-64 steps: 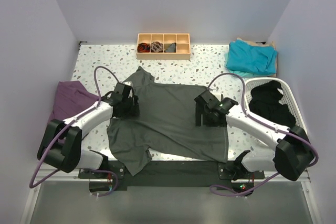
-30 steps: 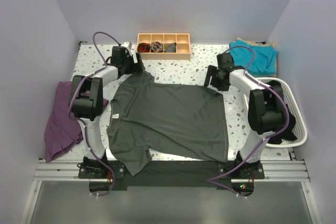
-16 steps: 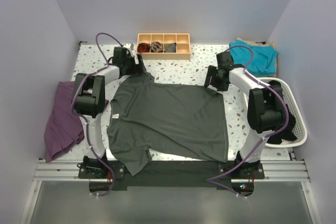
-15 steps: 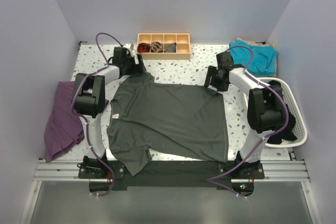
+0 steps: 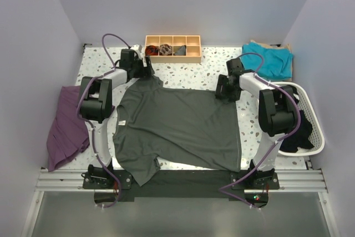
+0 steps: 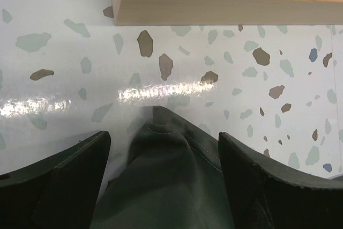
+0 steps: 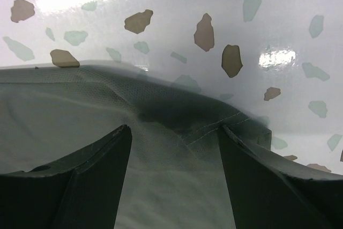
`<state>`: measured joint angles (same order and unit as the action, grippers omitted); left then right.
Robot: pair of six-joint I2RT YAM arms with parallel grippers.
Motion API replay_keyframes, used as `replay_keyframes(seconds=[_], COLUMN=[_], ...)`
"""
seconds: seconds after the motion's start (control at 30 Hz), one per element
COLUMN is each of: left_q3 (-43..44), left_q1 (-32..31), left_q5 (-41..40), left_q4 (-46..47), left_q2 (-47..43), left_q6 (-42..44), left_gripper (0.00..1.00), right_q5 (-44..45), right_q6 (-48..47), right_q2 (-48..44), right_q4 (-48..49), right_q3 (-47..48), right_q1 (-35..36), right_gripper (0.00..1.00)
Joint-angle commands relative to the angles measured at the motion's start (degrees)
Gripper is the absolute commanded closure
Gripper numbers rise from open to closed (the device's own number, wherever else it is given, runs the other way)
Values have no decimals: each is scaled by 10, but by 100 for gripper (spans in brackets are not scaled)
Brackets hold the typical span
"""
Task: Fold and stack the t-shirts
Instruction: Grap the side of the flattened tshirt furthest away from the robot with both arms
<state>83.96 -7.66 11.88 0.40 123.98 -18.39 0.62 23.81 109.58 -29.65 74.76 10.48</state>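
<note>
A dark charcoal grey t-shirt (image 5: pixel 177 126) lies spread flat across the middle of the table. Its far left sleeve tip (image 6: pixel 163 159) sits between the fingers of my left gripper (image 5: pixel 145 74), which is open and astride it (image 6: pixel 163 137). My right gripper (image 5: pixel 223 94) hovers low over the shirt's far right corner (image 7: pixel 236 124), jaws open, with the stitched hem running between the fingers (image 7: pixel 174 130). Neither gripper pinches the cloth. A teal t-shirt (image 5: pixel 266 60) lies bunched at the back right corner.
A wooden compartment tray (image 5: pixel 172 55) (image 6: pixel 214 9) stands at the back centre, just beyond the left gripper. A purple cloth (image 5: pixel 66 126) lies at the left edge. A white basket (image 5: pixel 310 148) with a black garment stands at the right.
Both arms have swung from over the shirt's middle out to its far corners. In the last second the right gripper came slightly nearer onto the corner; the left hardly moved.
</note>
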Motion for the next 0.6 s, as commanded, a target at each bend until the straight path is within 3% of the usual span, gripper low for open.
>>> replay_keyframes(seconds=[0.0, 0.17, 0.2, 0.4, 0.57], left_q3=[23, 23, 23, 25, 37], left_q1=[0, -1, -1, -1, -1], left_q5=[18, 36, 38, 38, 41], left_q4=[18, 21, 21, 22, 27], left_q2=[25, 34, 37, 44, 43], left_q6=[9, 9, 9, 10, 8], left_gripper=[18, 34, 43, 71, 83], right_q5=[5, 0, -1, 2, 8], right_q6=[-13, -15, -15, -19, -24], right_q2=[1, 3, 3, 6, 1], right_q4=[-8, -3, -3, -6, -1], right_q3=[16, 12, 12, 15, 21], right_q1=[-1, -1, -2, -1, -2], right_gripper=[31, 38, 40, 58, 77])
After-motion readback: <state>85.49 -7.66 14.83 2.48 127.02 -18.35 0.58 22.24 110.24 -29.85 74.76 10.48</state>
